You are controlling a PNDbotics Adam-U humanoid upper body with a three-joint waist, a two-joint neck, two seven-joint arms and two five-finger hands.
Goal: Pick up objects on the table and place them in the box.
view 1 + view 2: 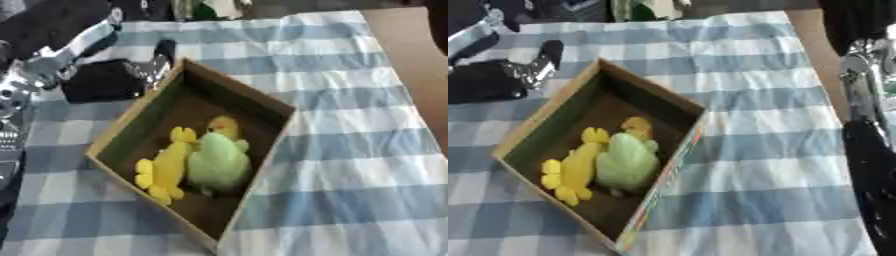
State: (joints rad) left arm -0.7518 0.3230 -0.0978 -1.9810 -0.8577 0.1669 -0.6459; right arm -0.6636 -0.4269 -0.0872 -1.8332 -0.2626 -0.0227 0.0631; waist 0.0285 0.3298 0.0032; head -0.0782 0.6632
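Box [262,102] sits on the checked tabletop [350,165] with a yellow toy [162,172] and a green toy [219,162] inside. Left robot hand [109,80], fingers straight, is raised clear of its wall. Right robot hand: cannot tell.

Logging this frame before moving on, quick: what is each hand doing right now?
Left hand: beside the box's far-left wall, holding nothing visible; open.
Right hand: partly in view at the right edge.
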